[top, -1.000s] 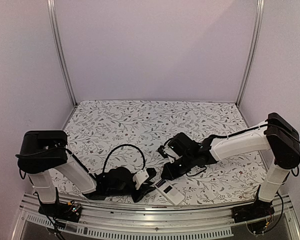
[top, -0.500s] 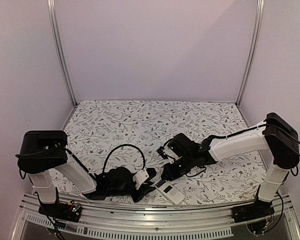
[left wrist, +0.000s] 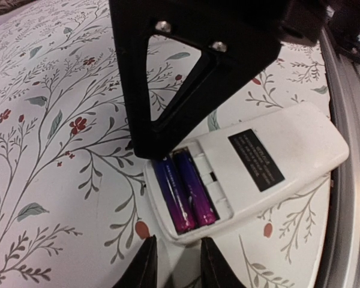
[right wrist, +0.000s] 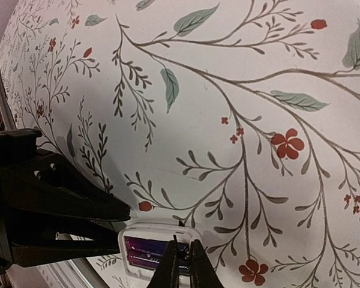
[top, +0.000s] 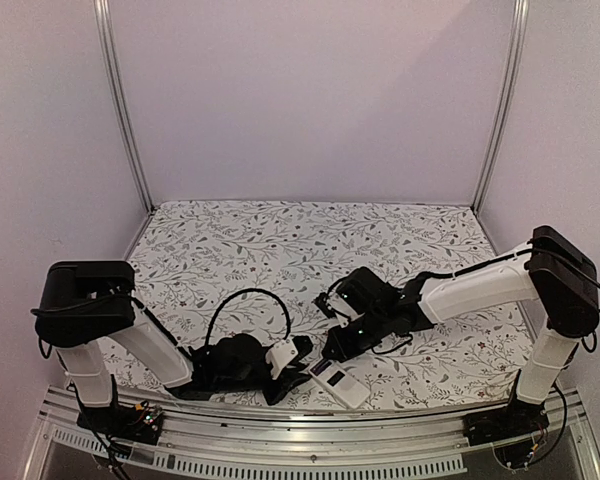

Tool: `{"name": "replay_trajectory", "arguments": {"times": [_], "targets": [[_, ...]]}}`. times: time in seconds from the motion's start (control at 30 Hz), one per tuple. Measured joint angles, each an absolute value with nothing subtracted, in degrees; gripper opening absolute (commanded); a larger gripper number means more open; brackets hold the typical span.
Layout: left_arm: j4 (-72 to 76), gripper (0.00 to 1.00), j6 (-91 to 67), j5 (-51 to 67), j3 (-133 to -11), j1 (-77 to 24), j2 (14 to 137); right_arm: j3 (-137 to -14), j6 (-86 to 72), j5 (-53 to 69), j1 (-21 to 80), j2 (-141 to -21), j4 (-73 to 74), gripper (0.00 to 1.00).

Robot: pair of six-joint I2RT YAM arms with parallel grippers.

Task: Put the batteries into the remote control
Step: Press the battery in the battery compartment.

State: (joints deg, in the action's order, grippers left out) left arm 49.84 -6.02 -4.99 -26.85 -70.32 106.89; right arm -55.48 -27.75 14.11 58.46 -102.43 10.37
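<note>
The right claw (right wrist: 183, 249), tips pressed together, hangs right over the remote control (right wrist: 135, 233) at the bottom of the frame. The batteries (left wrist: 183, 192) lie side by side in its open slot.

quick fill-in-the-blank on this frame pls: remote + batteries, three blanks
1. The remote control lies on the cloth with its ___ side up.
2. Its uncovered slot holds ___ batteries.
3. The claw poised at that slot belongs to the ___ arm.

Missing words: back; two; right.
</note>
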Motion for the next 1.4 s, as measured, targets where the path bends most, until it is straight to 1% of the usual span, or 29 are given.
{"name": "replay_trajectory", "arguments": {"times": [0.6, 0.7, 0.87, 1.23, 1.4], "targets": [[49.84, 0.24, -6.02, -5.45, -26.85, -70.32, 106.89, -54.04, -28.23, 17.08, 59.00, -101.10, 12.08, 0.08], [49.82, 0.24, -6.02, -5.61, -26.85, -70.32, 106.89, -54.59, -27.68, 17.02, 59.00, -100.77, 13.41, 0.10], [49.82, 0.24, -6.02, -5.78, -26.85, -70.32, 106.89, -55.18, -26.81, 16.38, 58.33, -99.46, 15.51, 0.18], [49.82, 0.24, -6.02, -5.91, -26.85, -70.32, 106.89, -59.31, -25.76, 14.98, 57.74, -101.41, 15.29, 0.18], [49.82, 0.24, -6.02, -5.91, -26.85, -70.32, 106.89, -59.31, -25.47, 14.68, 57.74, -103.02, 15.57, 0.14]]}}
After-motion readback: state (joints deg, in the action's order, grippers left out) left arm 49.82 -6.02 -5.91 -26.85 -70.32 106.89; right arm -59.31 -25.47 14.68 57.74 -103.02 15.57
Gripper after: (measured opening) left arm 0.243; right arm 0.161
